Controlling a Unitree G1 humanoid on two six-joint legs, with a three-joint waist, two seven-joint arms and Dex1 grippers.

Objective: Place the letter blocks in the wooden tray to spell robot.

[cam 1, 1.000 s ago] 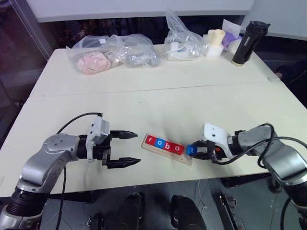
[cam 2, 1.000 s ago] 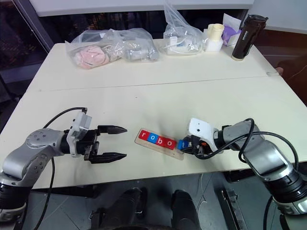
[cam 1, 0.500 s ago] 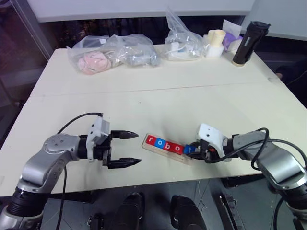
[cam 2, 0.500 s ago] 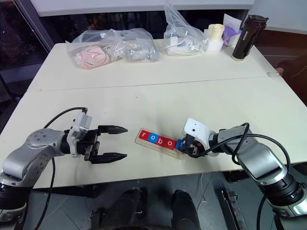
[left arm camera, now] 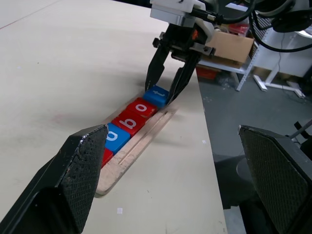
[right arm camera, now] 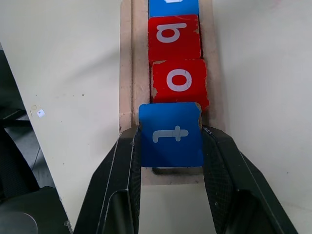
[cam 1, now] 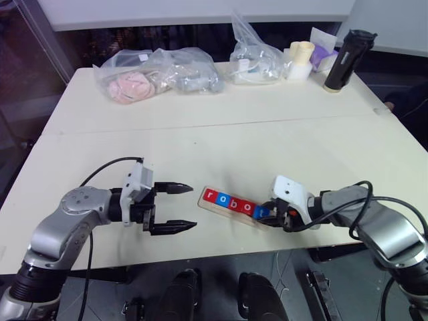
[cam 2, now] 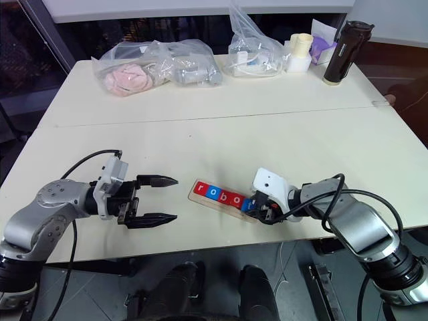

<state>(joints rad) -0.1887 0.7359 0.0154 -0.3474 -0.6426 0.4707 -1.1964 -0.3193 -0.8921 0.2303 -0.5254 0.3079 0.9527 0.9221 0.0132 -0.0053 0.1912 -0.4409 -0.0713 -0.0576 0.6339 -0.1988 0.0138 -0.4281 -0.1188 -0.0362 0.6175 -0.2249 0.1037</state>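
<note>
The wooden tray [cam 1: 231, 214] lies near the table's front edge with letter blocks in its slot: red r [cam 1: 210, 196], blue o [cam 1: 222, 199], red b [cam 1: 235, 203], red o [cam 1: 247, 207]. My right gripper [cam 1: 263, 215] is shut on the blue t block [right arm camera: 171, 134], which sits at the tray's right end against the red o [right arm camera: 178, 82]. Both fingers [right arm camera: 124, 165] flank the t. My left gripper [cam 1: 182, 208] stands open to the left of the tray, a short gap away, with nothing between its fingers.
Clear plastic bags [cam 1: 157, 73] with items lie along the table's back, beside another bag [cam 1: 254, 57], paper cups [cam 1: 299, 59] and a black bottle [cam 1: 346, 59]. The table's front edge [cam 1: 221, 251] runs just below the tray.
My right gripper has shifted slightly left with the blue t block, bringing it from just off the tray's right end up against the red o. The left arm has not moved.
</note>
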